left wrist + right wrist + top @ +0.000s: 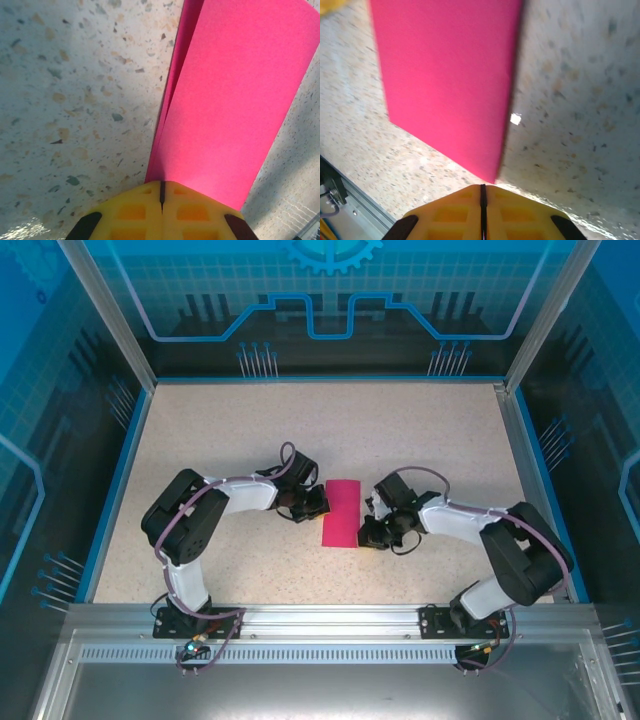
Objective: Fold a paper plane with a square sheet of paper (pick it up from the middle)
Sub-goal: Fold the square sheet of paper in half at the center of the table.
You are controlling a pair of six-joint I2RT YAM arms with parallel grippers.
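Top external: pink paper (341,512) on table (220,430) between left gripper (318,504), right gripper (368,526)

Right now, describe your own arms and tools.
The left arm and right arm have black joints, white links and mauve cables looped outside. The left tool and right tool have yellow fingers moulded with square pockets.
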